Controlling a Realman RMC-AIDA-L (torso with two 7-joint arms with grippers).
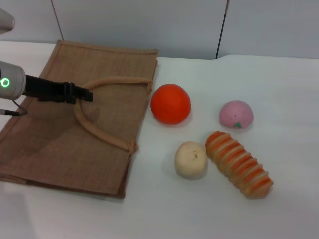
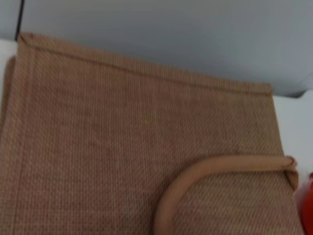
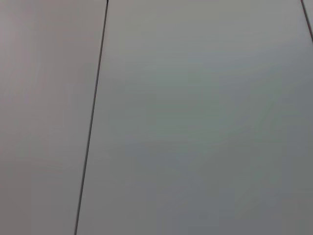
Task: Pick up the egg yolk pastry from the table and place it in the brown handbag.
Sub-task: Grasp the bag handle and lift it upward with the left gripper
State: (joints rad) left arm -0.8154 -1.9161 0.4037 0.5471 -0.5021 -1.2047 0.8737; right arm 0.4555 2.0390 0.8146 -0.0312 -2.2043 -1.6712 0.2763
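The egg yolk pastry (image 1: pixel 190 159), a small pale cream bun, sits on the white table to the right of the brown handbag (image 1: pixel 55 134). The handbag lies flat at the left, with its looped handle (image 1: pixel 107 137) on top. My left gripper (image 1: pixel 83 94) reaches in from the left, low over the bag, with its tip at the handle's upper bend. The left wrist view shows the bag's weave (image 2: pixel 122 137) and the handle (image 2: pixel 195 176) from close above. My right gripper is out of view; its wrist view shows only a grey wall.
An orange (image 1: pixel 170 103) sits just right of the bag's top corner; its edge shows in the left wrist view (image 2: pixel 307 205). A pink ball (image 1: pixel 236 114) lies at the right. A long orange-striped bread roll (image 1: pixel 239 164) lies right beside the pastry.
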